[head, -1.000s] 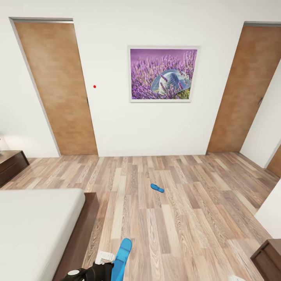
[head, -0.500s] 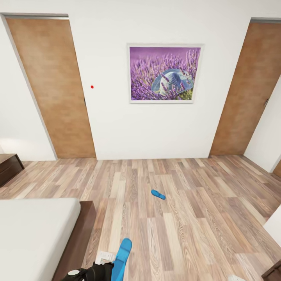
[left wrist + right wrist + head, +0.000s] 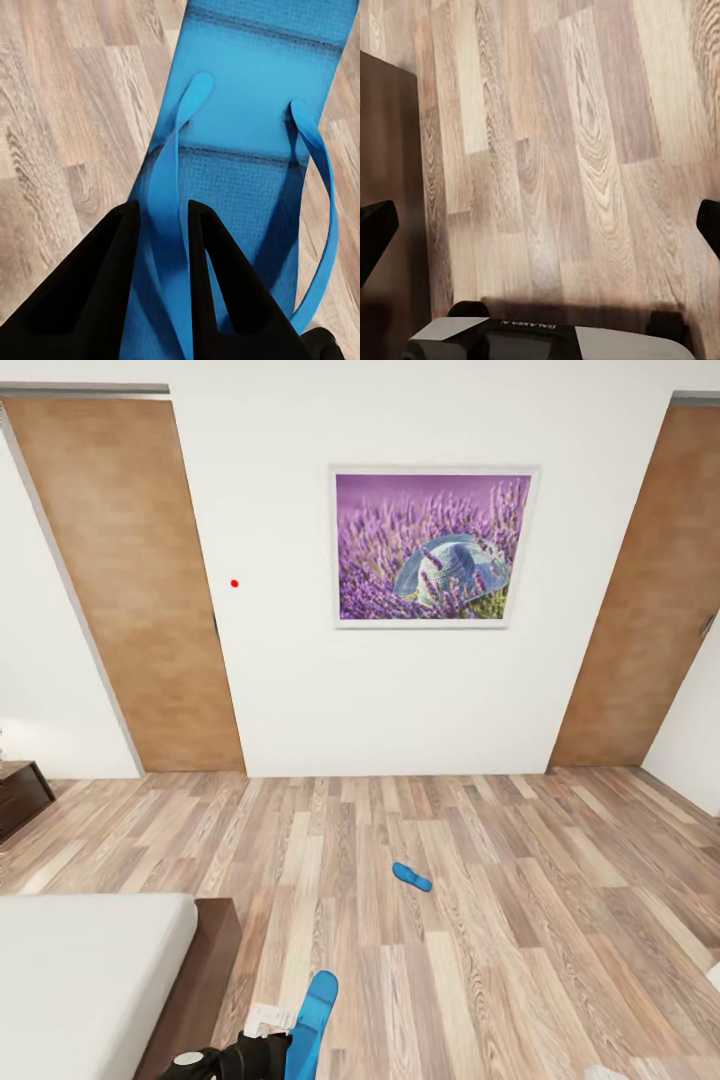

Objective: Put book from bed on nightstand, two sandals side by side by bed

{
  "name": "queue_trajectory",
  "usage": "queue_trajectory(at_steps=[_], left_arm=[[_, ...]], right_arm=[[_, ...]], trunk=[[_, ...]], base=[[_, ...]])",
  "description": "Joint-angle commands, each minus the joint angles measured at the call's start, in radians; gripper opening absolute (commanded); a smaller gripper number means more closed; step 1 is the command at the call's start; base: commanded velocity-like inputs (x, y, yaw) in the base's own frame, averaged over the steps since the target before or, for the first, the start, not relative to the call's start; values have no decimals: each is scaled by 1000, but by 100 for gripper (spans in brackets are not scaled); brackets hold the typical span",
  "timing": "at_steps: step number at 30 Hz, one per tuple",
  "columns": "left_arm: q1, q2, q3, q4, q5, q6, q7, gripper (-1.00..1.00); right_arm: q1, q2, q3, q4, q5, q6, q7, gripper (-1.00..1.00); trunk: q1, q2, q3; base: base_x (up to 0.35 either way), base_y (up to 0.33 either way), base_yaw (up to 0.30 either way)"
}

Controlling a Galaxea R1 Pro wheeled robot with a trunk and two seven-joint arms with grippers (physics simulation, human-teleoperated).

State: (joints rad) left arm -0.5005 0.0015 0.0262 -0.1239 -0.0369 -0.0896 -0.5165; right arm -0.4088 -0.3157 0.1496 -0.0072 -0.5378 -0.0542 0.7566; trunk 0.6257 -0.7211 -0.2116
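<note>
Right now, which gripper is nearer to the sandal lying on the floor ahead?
Left, probably. The left gripper, holding the other sandal, is below the floor sandal; the right gripper is off the head view's lower right edge.

Lots of bare brown wood-plank floor (image 3: pixel 520 960) ahead, wide and open all the way to the white wall (image 3: pixel 400 700). Only one small thing out there: a bright blue flat sandal (image 3: pixel 411 876) lying alone on the planks, room to pass on every side. At the left, the big low bed with the dark brown frame and pale mattress (image 3: pixel 90 980) blocking that side. Far left by the wall, a small dark brown wooden nightstand (image 3: pixel 20 797). Two shut brown wooden doors (image 3: pixel 135 590) in the wall. Under the right wrist camera, open planks, with a dark brown wooden edge (image 3: pixel 390 187) along one side.
</note>
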Motion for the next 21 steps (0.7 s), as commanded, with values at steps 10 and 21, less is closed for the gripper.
queue_trajectory(at_steps=[10, 21], left_arm=[[-1, 0, 3, 1, -6, -7, 3, -100], [-1, 0, 3, 1, -6, -7, 3, -100]], right_arm=[[-1, 0, 8, 1, -5, -6, 3, 100], [-1, 0, 8, 1, -5, -6, 3, 100]], trunk=[[1, -1, -7], [1, -1, -7]], base=[[203, 0, 143], [117, -92, 3]])
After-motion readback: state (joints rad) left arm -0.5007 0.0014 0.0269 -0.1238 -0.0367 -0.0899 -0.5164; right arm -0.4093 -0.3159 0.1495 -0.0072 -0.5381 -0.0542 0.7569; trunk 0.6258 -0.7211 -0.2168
